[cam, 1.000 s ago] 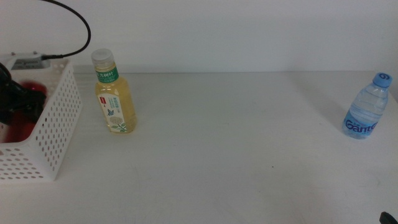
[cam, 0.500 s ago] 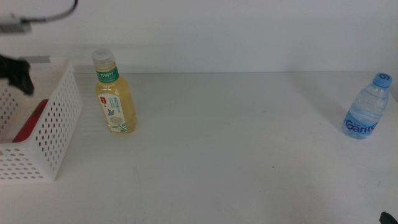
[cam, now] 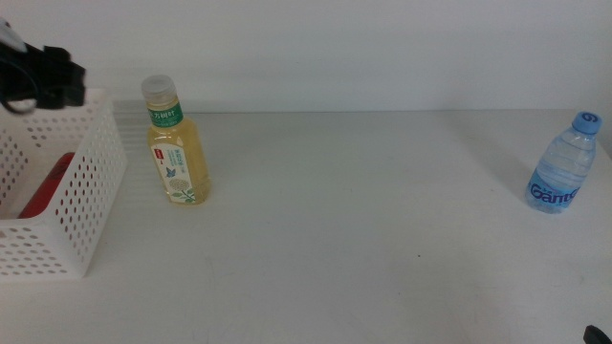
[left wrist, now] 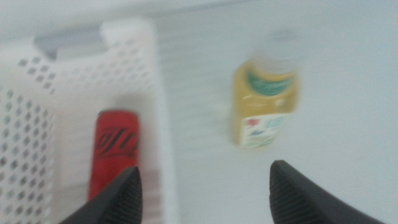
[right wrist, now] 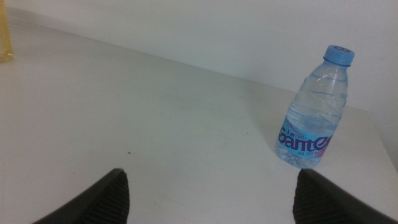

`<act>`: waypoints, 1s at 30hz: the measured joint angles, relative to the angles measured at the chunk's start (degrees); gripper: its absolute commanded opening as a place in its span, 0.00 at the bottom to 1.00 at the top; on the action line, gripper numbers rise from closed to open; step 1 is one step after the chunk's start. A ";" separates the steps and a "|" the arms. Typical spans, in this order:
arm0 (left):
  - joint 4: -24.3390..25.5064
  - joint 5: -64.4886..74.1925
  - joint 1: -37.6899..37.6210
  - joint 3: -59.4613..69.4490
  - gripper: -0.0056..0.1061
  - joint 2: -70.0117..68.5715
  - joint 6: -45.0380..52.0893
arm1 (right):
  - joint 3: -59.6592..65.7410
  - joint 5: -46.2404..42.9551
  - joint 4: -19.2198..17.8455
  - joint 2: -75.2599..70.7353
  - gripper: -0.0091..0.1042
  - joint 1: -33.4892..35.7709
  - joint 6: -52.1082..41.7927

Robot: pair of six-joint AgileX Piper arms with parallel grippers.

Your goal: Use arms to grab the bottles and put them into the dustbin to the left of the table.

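Note:
The slim red can [cam: 43, 186] lies inside the white perforated dustbin [cam: 88, 196] at the table's left edge; it also shows in the left wrist view [left wrist: 115, 152]. My left gripper [cam: 53, 81] hovers above the dustbin's far rim, open and empty [left wrist: 205, 169]. The yellow tea bottle [cam: 177, 148] stands upright just right of the dustbin and shows blurred in the left wrist view [left wrist: 264, 99]. The clear water bottle [cam: 562, 167] stands upright at the far right. My right gripper [right wrist: 211, 177] is open and empty, low at the front right, with the water bottle [right wrist: 311, 112] ahead of it.
The dustbin's grey tab [left wrist: 68, 43] sits on its far rim. The white table [cam: 363, 220] is bare between the two bottles. A white wall stands behind the table. A dark tip of the right gripper [cam: 598, 334] shows at the bottom right corner.
My left gripper has risen out of the dustbin and moved up above its rim. The red can stays lying in the dustbin. The right arm has not moved.

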 measured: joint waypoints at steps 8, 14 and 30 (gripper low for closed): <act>0.31 -16.38 -7.42 17.56 0.61 -11.58 -4.04 | 0.00 0.00 0.00 0.00 0.76 0.00 0.00; 0.31 -28.10 -9.74 29.41 0.61 -15.73 -4.40 | 0.00 0.00 0.00 0.00 0.76 0.00 0.00; -2.61 -53.35 -11.17 49.12 0.86 -17.02 -4.83 | 0.00 0.00 0.00 0.00 0.76 0.00 0.00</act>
